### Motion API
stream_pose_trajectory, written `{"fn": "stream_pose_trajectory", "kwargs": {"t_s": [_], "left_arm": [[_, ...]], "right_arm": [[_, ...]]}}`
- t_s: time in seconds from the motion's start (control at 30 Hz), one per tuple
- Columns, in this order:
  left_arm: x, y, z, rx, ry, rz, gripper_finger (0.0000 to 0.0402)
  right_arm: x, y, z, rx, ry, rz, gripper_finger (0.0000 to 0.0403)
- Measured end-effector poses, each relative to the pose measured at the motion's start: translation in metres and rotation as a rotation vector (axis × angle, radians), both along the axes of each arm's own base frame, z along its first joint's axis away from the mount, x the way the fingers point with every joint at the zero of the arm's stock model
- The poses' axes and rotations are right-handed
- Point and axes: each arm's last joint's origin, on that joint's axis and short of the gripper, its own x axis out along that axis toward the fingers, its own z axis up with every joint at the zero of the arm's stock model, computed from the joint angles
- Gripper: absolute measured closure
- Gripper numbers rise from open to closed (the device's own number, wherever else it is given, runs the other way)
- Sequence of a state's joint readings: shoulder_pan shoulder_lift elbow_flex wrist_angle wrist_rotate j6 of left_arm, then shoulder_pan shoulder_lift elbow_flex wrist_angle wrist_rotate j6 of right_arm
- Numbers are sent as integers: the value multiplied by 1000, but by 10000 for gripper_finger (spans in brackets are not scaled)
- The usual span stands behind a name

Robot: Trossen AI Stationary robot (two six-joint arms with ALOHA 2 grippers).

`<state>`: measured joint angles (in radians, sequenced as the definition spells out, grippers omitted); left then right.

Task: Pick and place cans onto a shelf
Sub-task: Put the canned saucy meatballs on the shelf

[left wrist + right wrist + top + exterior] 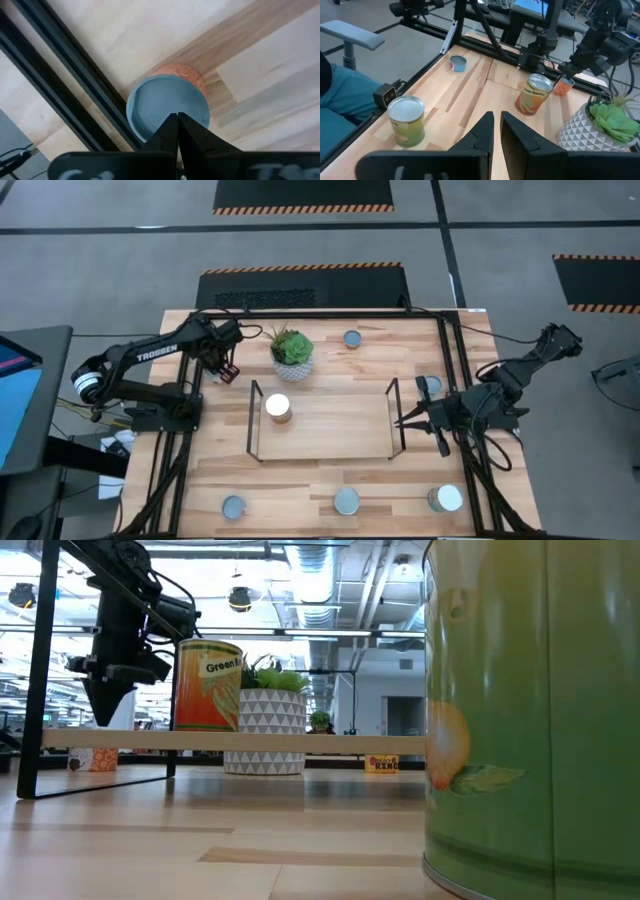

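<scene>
A small orange-sided can (167, 102) with a blue top stands on the table beside the black frame rail, left of the shelf (325, 420). My left gripper (177, 117) points down over it, shut; it also shows in the high view (229, 372). A white-topped orange can (278, 409) stands on the shelf's left end. Other cans stand on the table at the far side (352, 338), at the right (430, 385) and along the near edge (233, 507) (346, 501) (445, 499). My right gripper (403, 420) hovers at the shelf's right upright, open by a narrow gap with nothing in it (497, 127). My left gripper holds its shut fingertips (176, 120) from above over the near part of the can's blue top (165, 107). I cannot tell whether they touch it. The can stands upright on the table.
A green succulent in a white pot (292, 352) stands behind the shelf's left end. Black frame rails (180, 430) run along the table's left and right sides. A large green can (530, 720) fills the low view's right side. Bare wood lies between the shelf and the near cans.
</scene>
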<state>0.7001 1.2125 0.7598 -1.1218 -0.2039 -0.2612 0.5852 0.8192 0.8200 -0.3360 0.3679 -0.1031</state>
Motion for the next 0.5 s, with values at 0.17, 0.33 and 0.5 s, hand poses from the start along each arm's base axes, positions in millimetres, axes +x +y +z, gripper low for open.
{"fn": "stream_pose_trajectory", "kwargs": {"t_s": [0.17,0.33,0.5], "left_arm": [[-3,-4,-14,-1,7,39,401],[-2,-12,-18,-75,-13,38,401],[2,-26,-18,-196,-43,31,401]], "right_arm": [[-2,4,0,-2,0,27,347],[-4,7,0,-3,0,46,347],[-5,8,0,-5,4,58,347]]}}
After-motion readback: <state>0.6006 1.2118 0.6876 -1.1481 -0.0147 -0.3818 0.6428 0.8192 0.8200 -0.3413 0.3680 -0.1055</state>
